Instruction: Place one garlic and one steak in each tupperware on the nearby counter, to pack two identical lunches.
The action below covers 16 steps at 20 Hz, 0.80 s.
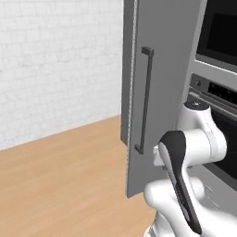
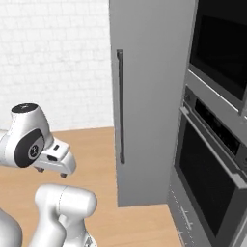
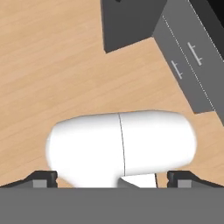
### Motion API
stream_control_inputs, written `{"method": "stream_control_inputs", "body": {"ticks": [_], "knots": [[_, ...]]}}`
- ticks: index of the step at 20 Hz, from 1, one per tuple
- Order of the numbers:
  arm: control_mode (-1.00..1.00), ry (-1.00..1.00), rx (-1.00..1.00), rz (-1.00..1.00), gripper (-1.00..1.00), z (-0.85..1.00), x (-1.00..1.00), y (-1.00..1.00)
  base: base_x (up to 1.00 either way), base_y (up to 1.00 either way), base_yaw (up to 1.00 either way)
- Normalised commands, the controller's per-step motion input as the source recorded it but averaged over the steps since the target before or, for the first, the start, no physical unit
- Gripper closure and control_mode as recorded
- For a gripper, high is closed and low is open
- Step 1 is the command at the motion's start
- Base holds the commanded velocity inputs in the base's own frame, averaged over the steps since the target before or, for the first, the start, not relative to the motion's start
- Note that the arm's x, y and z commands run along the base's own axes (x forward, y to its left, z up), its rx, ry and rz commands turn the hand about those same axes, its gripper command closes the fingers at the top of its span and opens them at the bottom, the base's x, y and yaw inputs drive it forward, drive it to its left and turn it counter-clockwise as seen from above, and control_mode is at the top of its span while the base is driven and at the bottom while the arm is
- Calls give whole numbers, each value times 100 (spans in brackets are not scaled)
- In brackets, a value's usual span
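Note:
The garlic, the steak, the tupperware and the counter are out of view. My gripper point(image 3: 113, 178) points down at the wooden floor, its two dark fingertips point(image 3: 43, 177) standing far apart at the lower corners of the hand view with nothing between them, so it is open. From the right base view the gripper point(image 2: 52, 172) hangs low at the left, folded close above my own arm and well short of the grey cabinet.
A tall grey cabinet point(image 1: 162, 92) with a dark vertical handle point(image 2: 120, 106) stands straight ahead. To its right is a built-in oven stack point(image 2: 212, 183) with grey drawer fronts point(image 3: 188, 57) below. Wooden floor point(image 1: 55, 185) stretches left to a white brick wall point(image 1: 55, 60).

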Motion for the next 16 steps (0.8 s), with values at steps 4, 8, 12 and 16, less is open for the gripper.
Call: {"method": "stream_control_inputs", "body": {"ticks": [4,8,12,16], "knots": [[100,0,0,0,-100,0,0,0,100,-7,30],[100,0,0,0,-100,0,0,0,64,96,-22],[100,0,0,0,-100,0,0,0,45,92,-62],[100,0,0,0,-100,0,0,0,65,66,-79]]}}
